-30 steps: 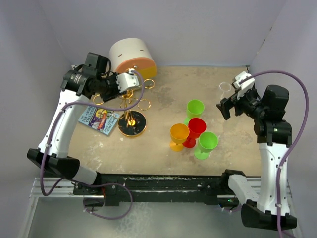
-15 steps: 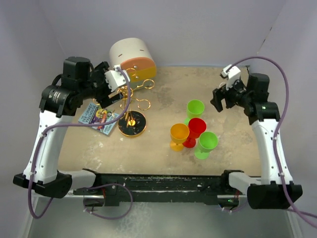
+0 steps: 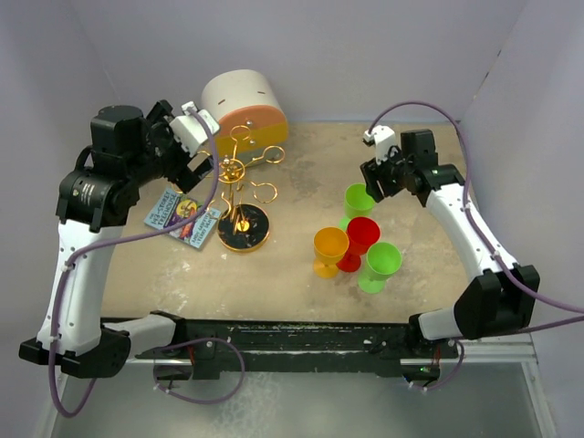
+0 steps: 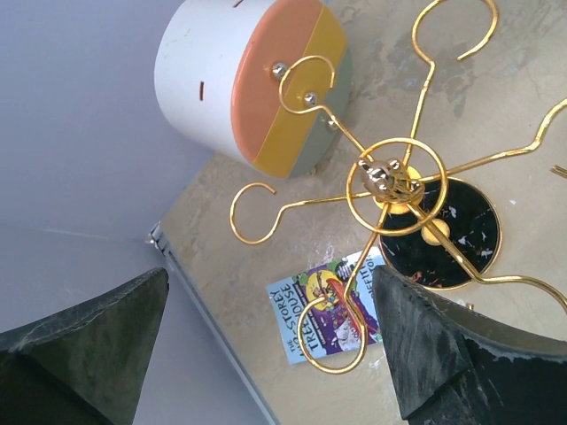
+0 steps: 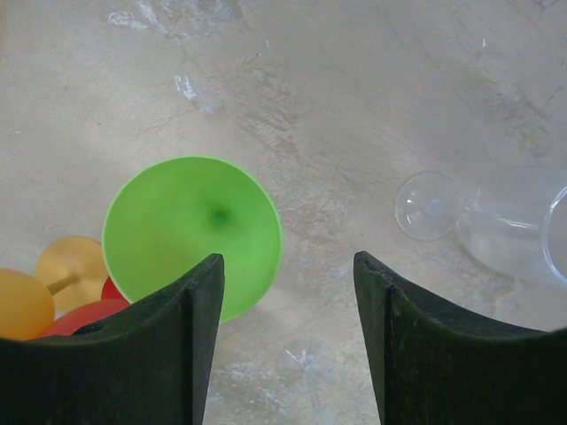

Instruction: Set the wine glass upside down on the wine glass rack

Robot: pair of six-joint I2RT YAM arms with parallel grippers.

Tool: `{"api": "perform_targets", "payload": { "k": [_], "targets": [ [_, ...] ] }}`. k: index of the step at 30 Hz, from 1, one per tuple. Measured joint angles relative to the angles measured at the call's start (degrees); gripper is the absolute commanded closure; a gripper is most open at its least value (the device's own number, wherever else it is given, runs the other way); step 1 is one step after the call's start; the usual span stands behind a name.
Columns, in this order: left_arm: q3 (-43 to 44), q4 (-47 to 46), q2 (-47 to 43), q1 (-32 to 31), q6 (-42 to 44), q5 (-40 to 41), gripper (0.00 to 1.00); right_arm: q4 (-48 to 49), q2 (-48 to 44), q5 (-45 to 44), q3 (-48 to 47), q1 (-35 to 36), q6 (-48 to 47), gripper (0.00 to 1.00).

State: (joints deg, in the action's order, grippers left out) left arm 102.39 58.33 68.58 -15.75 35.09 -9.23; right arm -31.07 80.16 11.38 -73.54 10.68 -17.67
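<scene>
At the left, the left hand is hanging above the wine glass rack with its fingers spread wide and nothing between them. It is touching none of the gold arms. The rack is standing upright on its black base beside a picture book, with a cream-and-orange cylinder lying behind it. Every ring loop that shows is bare, so the hanging itself is not yet begun. The step in hand looks like the reach for a glass, and that is falling to the other arm.

Moving right, a cluster of coloured stemmed cups is standing mid-table. The nearest of them, a green cup, is sitting upright and partly under one finger of the right hand. That hand is partly open, closing and carrying nothing, pointing down at bare table.

Furthest right in the wrist view, the wine glass is lying on its side, clear and hard to make out. Its round foot is pointing toward the hand and its bowl is running off the edge of the picture. It is sitting just beside the outer finger, on the side away from the green cup, and not between the fingers. In the top view the arm is hiding it.

The next move is calling for the right hand to close on the green cup. Clear plastic or glass on its side is likely to skid.
</scene>
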Motion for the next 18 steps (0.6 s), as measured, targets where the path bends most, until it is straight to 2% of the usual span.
{"api": "perform_targets", "payload": {
  "k": [7,12,14,17,18],
  "targets": [
    [0.02,-2.05,1.42,1.66,-2.54,2.16,0.01,1.51,1.64,-0.37,0.37,0.52,1.14,0.62],
    [0.04,-3.41,1.38,3.10,-4.07,3.37,0.01,1.57,4.48,-0.35,0.39,0.52,1.84,0.64],
    [0.09,-3.87,1.33,3.80,-4.50,3.56,0.01,1.55,5.57,-0.37,0.42,0.52,1.99,0.68],
    [0.13,-4.37,1.20,4.61,-5.11,3.74,0.01,1.62,6.10,-0.42,0.68,0.52,2.10,0.84],
    [0.13,-4.57,1.16,4.87,-5.60,3.72,0.01,1.66,6.10,-0.44,0.68,0.52,2.14,0.92]
  ]
}}
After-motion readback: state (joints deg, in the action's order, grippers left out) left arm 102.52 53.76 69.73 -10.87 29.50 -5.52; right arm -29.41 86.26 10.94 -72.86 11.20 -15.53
